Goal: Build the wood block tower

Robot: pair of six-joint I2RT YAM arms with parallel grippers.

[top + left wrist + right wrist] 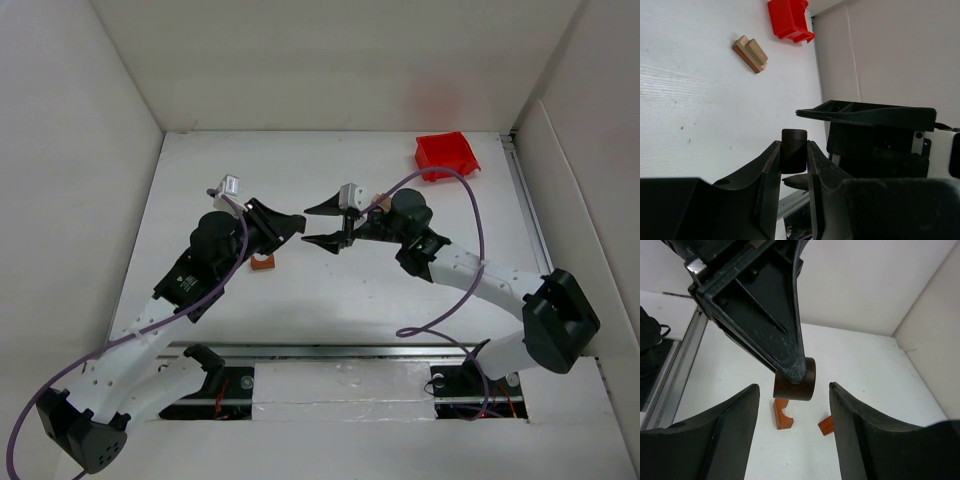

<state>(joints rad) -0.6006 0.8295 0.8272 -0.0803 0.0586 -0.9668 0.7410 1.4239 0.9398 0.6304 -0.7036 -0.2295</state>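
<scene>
So, the wood block tower is loose pcs, none stacked. One pc, a dark brown cylinder, sits clamped betw the fingers of the left gripper, which are clenched tight on its sides. It's held mid-table and looks to be up off the surface. In the left wrist view only the cyl's upper part pokes out past the fingertips.

Below it in the right wrist view, 2 reddish-orange pcs lie on the table. One is an arch block on its side w/ the notch showing, and the other is a small chunk near it but not touching. A pair of tan blocks lies flat and pressed together further toward the far right, near the right arm's wrist.

The right gripper faces the left one tip to tip. Its fingers are spread, one on either side of the cyl w/ a gap on both sides, gripping nothing.

A red bin sits at the far right corner of the table, well apart from the grippers and just beyond the tan blocks.
</scene>
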